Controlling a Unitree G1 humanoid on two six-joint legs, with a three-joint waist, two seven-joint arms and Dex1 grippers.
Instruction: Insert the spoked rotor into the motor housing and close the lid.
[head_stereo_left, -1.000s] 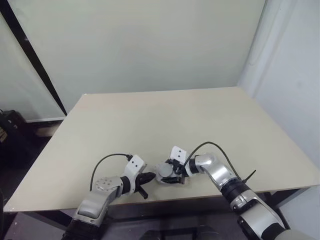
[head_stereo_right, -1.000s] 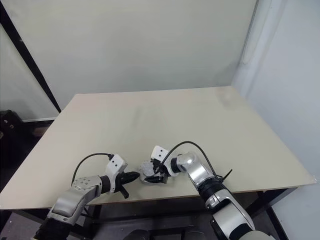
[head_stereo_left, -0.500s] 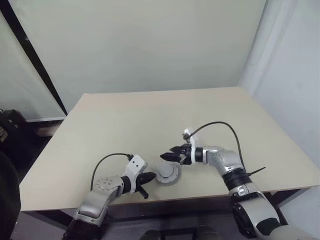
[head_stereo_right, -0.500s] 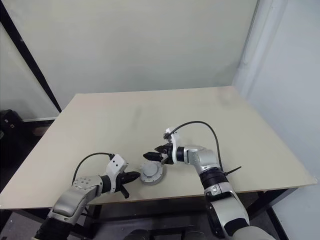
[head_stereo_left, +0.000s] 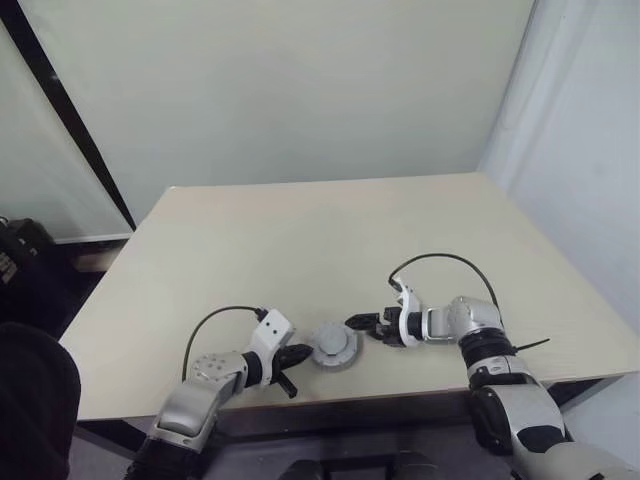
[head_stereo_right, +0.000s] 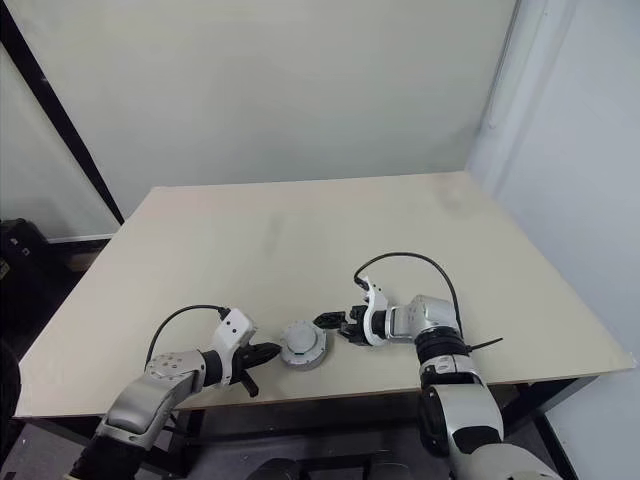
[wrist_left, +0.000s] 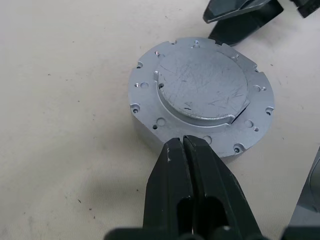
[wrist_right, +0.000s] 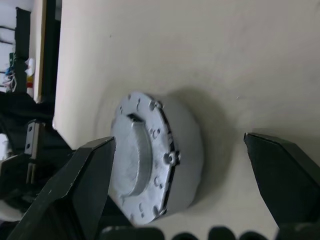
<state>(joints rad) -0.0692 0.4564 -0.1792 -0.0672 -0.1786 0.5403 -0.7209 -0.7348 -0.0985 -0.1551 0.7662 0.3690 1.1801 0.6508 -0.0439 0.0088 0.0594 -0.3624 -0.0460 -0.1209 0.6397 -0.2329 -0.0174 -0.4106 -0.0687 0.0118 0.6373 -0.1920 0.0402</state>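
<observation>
I read the job as all but finished: the lid (wrist_left: 202, 92) sits flat on a round grey unit that I take for the motor housing (head_stereo_left: 334, 347), and no copper windings or spoked rotor are exposed, so I judge the rotor is inside, though I cannot see it. The assembly rests on the counter (head_stereo_left: 330, 240) near its front edge, at about six o'clock from the counter's middle. My left gripper (head_stereo_left: 291, 360) is at nine o'clock of the assembly, its fingers (wrist_left: 186, 165) pressed together with their tips just at the housing's rim; whether they touch it I cannot tell. My right gripper (head_stereo_left: 364, 324) is near the assembly at two o'clock, fingers spread wide and empty, apart from it. What may be left is only checking that the lid is seated. The front edge is close in front of the assembly; from nine round to three o'clock the counter offers wide room.
</observation>
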